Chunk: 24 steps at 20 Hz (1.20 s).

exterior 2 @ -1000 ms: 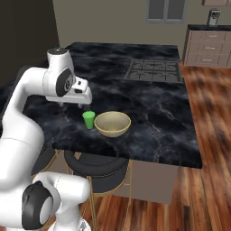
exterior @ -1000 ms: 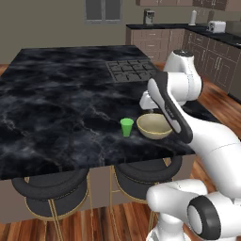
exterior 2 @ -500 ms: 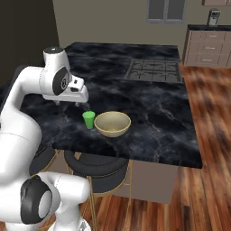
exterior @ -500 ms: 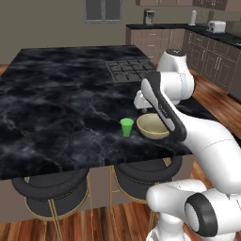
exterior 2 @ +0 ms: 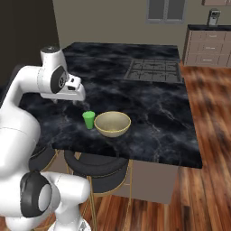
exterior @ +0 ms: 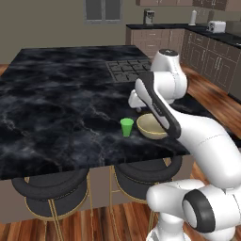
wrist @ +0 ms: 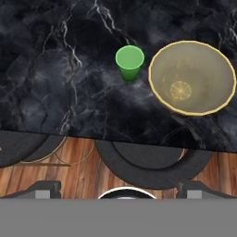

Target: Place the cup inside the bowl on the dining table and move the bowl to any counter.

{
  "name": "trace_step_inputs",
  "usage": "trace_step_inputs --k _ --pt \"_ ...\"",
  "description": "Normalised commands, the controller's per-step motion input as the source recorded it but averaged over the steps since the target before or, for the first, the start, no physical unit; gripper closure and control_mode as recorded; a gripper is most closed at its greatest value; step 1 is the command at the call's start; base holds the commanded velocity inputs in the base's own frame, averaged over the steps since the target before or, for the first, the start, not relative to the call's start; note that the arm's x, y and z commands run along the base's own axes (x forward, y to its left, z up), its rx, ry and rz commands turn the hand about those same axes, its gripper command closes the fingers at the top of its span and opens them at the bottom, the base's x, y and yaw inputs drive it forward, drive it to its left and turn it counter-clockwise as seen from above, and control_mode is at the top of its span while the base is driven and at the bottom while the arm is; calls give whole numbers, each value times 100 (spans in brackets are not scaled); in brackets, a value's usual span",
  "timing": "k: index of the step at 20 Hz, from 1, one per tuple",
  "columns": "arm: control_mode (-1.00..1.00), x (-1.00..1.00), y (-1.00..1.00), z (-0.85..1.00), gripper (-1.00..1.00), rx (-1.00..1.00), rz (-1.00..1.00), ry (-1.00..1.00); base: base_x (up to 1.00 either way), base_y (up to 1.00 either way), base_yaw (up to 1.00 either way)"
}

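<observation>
On the dining table [exterior: 56, 108] the little green cup [exterior: 126, 127] stands upright near the front edge, and just to its right – not touching – sits the wide tan bowl [exterior: 151, 126], with nothing in it. The gripper [exterior 2: 72, 100] hangs above and in front of the cup, fingers spread wide, holding nothing. To do this well, come straight down over the cup, squeeze it gently – then lift it clear of the bowl's rim.

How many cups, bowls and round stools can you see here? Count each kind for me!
Cups: 1, the green cup standing on the dining table.
Bowls: 1, the tan bowl beside it, empty.
Stools: 2, black round stools tucked under the table edge.
Total: 4
</observation>
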Motion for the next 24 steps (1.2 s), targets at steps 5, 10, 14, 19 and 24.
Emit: trace_step_inputs --k 5,10,14,19,24 --pt "-100 23 14 0 -100 0 0 0 0 0 0" --pt "-100 32 13 0 -100 0 0 0 0 0 0" --pt "-100 38 11 0 -100 0 0 0 0 0 0" --pt "-100 44 2 0 -100 0 0 0 0 0 0" --pt "-100 55 0 0 -100 0 0 0 0 0 0"
